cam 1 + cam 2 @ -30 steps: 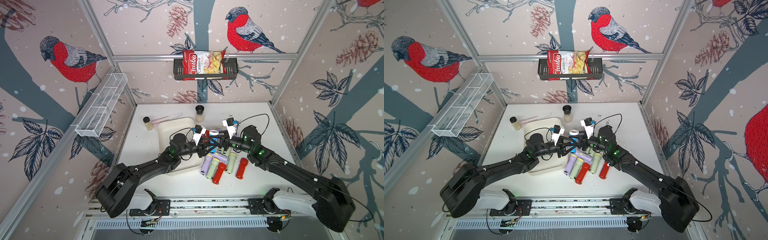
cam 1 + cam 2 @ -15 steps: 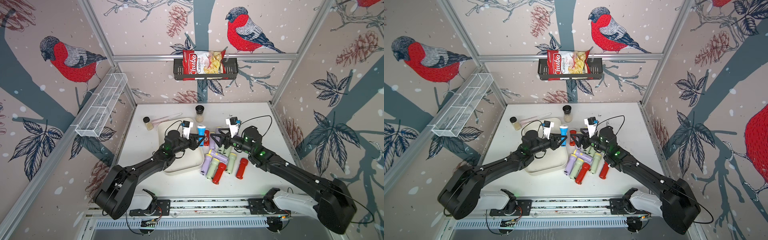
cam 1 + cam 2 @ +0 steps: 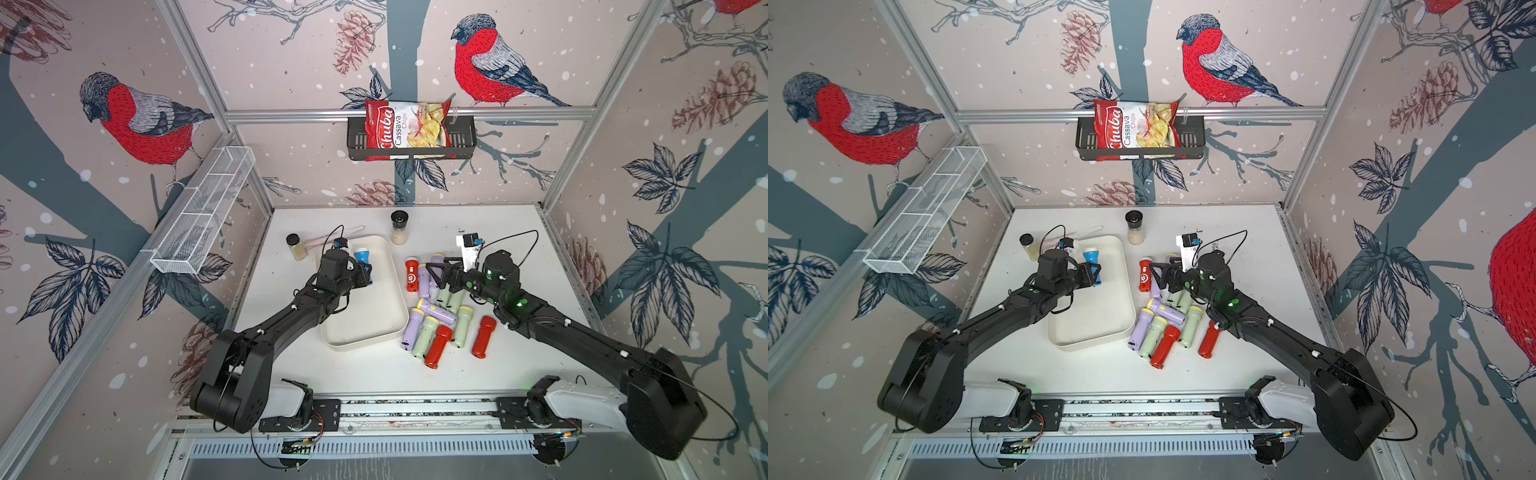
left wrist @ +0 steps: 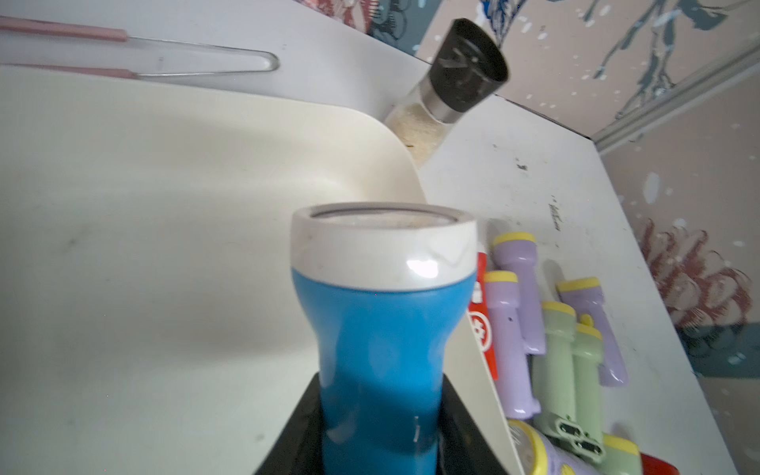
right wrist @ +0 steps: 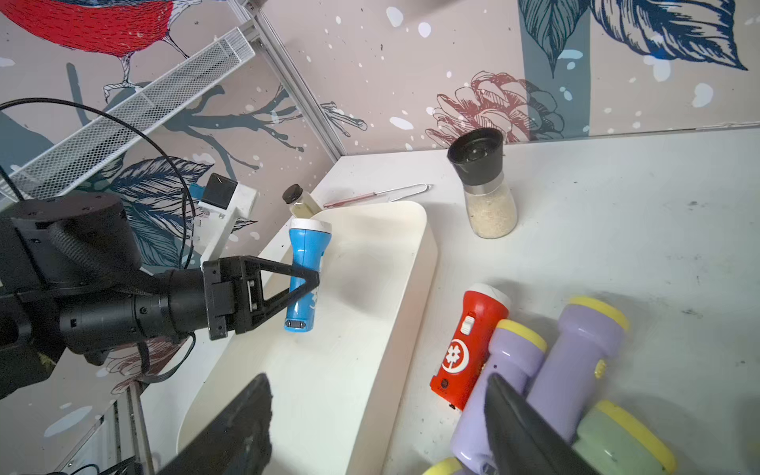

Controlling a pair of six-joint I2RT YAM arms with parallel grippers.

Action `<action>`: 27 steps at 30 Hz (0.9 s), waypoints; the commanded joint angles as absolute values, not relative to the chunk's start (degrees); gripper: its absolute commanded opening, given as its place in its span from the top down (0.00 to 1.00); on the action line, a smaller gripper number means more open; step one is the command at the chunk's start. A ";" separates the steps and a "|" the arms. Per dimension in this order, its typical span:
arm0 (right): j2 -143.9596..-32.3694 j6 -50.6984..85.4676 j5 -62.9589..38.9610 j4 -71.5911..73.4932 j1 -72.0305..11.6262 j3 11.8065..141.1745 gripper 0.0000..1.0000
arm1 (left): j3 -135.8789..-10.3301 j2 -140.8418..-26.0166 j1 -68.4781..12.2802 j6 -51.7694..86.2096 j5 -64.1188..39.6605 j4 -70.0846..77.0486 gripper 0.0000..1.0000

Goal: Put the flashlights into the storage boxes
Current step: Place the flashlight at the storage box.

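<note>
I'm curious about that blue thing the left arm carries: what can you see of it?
It is a small blue plastic flashlight with a white head ring around a clear lens and a waisted body. The left gripper is shut around its middle, holding it roughly upright, head up, over the cream-white shallow plastic tray, apparently not touching it.

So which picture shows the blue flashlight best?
The right wrist view: the whole blue flashlight, gripped in the left pincer over the tray. The left wrist view crops its tail. Both top views show it tiny.
</note>
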State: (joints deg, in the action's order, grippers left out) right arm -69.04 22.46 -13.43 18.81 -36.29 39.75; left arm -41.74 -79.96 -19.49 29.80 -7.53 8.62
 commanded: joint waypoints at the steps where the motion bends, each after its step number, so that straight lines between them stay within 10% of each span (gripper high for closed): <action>1: -69.63 23.43 -14.75 19.05 -36.04 40.42 0.20 | -44.38 -83.42 -18.98 30.26 -8.76 7.79 0.68; 27: -70.88 23.77 -14.42 18.21 -35.78 39.73 0.24 | -56.79 -108.11 -16.73 37.79 -25.48 20.67 0.57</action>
State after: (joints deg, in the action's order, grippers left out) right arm -70.76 24.14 -14.24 18.31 -35.83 39.59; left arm -56.29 -107.50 -16.88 36.75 -24.27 16.93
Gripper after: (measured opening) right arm 0.763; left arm 0.424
